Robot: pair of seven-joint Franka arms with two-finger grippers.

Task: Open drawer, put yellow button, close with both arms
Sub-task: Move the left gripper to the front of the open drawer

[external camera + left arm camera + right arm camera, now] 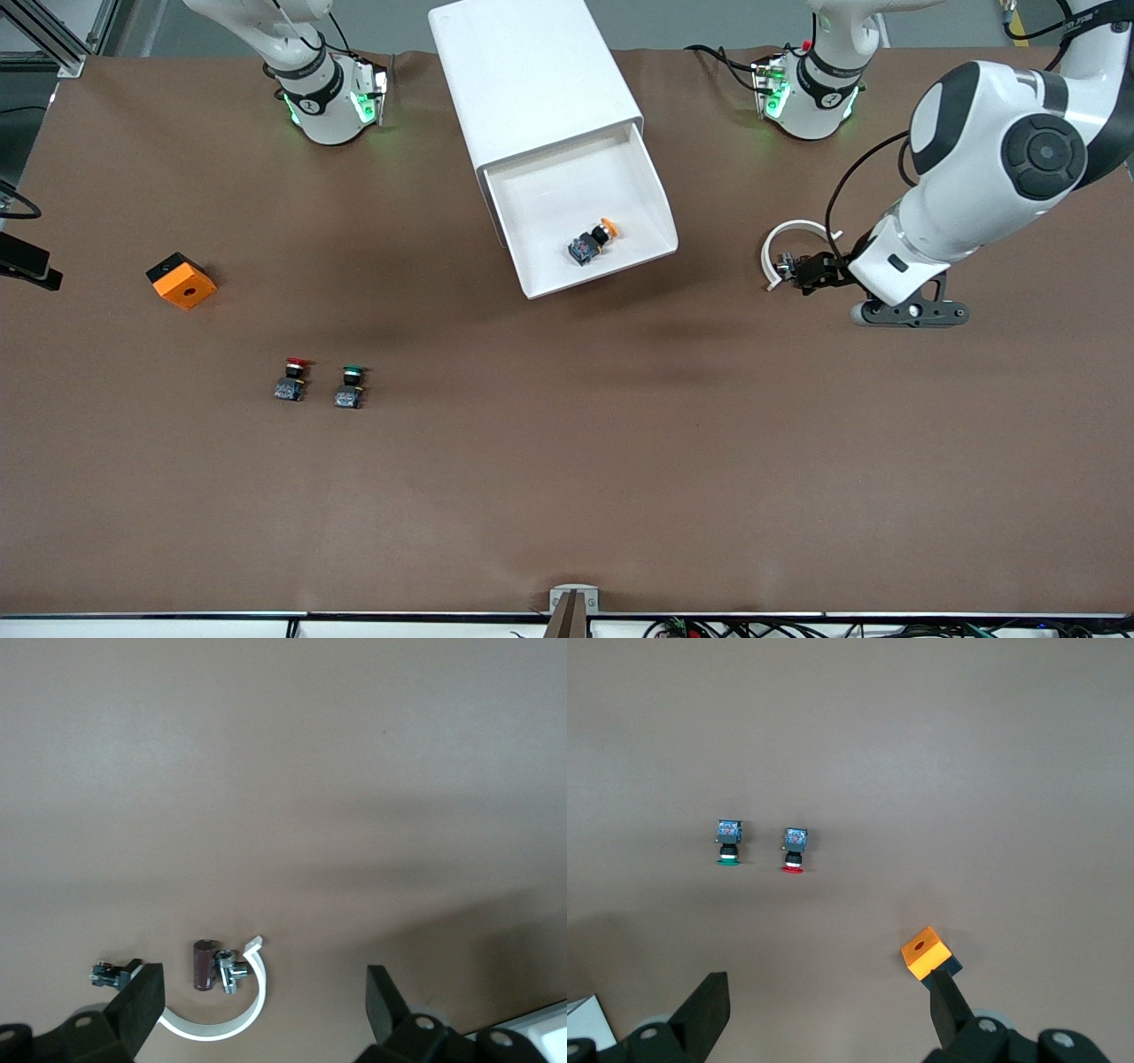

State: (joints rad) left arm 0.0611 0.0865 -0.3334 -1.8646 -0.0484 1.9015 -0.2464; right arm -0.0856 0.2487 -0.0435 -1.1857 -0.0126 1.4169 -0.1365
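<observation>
Red-capped push button [293, 377] and green-capped push button [351, 386] lie nearest the camera; yellow-orange-capped push button [593, 242] already lies in the pulled-out white top drawer [651, 190].
Closing remains: right gripper [828, 1014] and left gripper [264, 997], both spread and empty, should press the drawer's front squarely; bare brown tabletop [567, 461] surrounds it, with a white curved clip [784, 246] near the left gripper.

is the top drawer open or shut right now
Open. The drawer is pulled out of the cabinet toward the front camera, its white tray exposed, and the yellow button lies on its side inside it.
</observation>
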